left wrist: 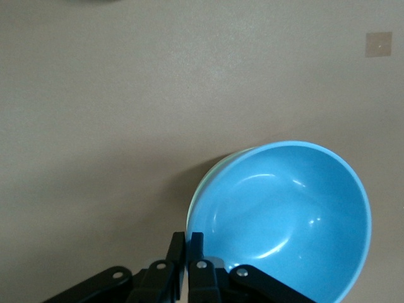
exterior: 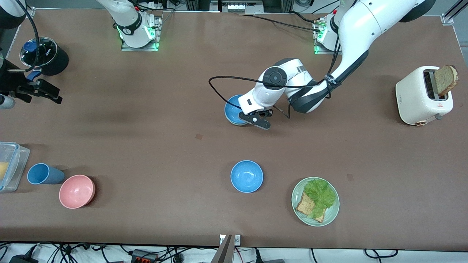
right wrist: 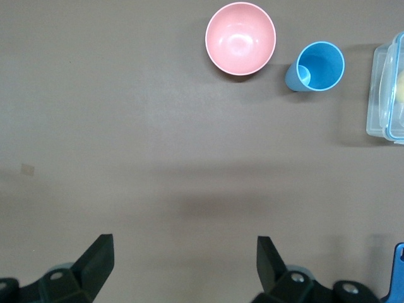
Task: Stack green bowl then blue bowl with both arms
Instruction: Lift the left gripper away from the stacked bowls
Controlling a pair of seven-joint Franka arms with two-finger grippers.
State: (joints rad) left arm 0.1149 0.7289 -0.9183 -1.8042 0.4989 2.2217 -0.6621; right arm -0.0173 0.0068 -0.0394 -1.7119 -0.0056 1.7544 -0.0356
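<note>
Front view shows the left arm reaching from its base down to mid-table, elbow bent, wrist folded low over a blue bowl. The left pincer sits at that bowl's rim on the side nearer the left arm's base. Left wrist view shows its fingers drawn almost together, nearly touching, just beside the rim; no grip on the bowl can be confirmed. That blue bowl rests inside the green bowl, of which only a thin pale edge shows under the blue rim.

Right arm waits at its own end of the table; the right pincer hangs above bare table beside a dark round container. Right wrist view shows its fingers spread wide with nothing between them.

A second blue bowl stands alone, nearer the front camera than the stack and well apart from it. Green plate with lettuce and toast lies near it, toward the left arm's end. Toaster stands close to that end's edge. Pink bowl, blue cup and clear box group at the right arm's end. Bare table lies on all sides of the stack
</note>
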